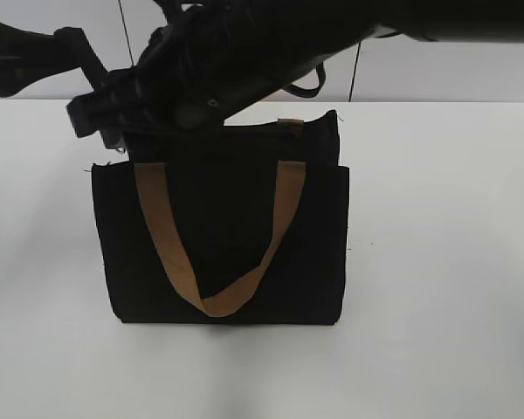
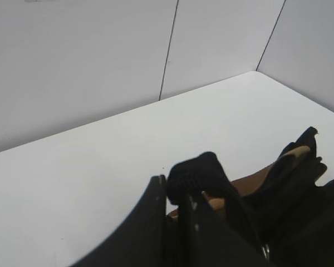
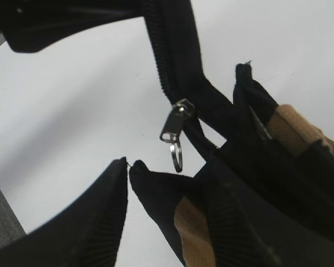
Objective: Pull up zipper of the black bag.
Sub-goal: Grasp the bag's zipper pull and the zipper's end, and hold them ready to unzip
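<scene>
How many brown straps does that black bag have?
2 show. One tan handle hangs in a loop down the front of the black bag. A second just peeks over the top edge at the back; most of it is hidden.

The black bag [image 1: 227, 236] looks like matt woven cloth, its edges slightly frayed. Its handle [image 1: 170, 249] is tan webbing, dull and a little ribbed. The zipper [image 3: 175, 125] on the bag's top edge is shiny silvery metal with a ring, set on a toothed black track. Under the bag, the table [image 1: 445, 262] is smooth, matt white.
</scene>
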Controlling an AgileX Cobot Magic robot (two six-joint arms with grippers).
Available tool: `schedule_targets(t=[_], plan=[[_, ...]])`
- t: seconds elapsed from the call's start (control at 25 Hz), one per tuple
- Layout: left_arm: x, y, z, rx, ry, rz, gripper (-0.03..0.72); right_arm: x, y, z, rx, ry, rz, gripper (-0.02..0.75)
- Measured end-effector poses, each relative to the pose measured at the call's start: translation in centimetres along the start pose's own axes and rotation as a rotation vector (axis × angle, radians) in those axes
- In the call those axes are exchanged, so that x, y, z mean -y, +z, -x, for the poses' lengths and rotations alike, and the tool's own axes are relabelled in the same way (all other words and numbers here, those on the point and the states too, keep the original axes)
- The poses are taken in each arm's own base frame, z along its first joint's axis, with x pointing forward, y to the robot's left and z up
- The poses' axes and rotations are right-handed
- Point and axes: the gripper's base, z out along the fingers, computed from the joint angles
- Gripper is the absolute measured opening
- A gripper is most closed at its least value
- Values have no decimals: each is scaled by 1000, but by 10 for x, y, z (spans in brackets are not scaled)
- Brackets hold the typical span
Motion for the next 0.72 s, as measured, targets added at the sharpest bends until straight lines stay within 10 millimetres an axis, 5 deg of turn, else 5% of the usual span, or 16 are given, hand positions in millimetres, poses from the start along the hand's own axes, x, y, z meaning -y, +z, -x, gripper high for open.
schedule_targets(t=[0.36,0.6,0.72], plan=[[1,1,0,7,-10,-19,21,2,31,-2,-23,7,-1,303],[2,1,0,11,-10,-30,21,3,38,0,-19,10,-1,23],[2,1,0,11,-10,-31,21,3,38,0,-19,28,-1,-14]])
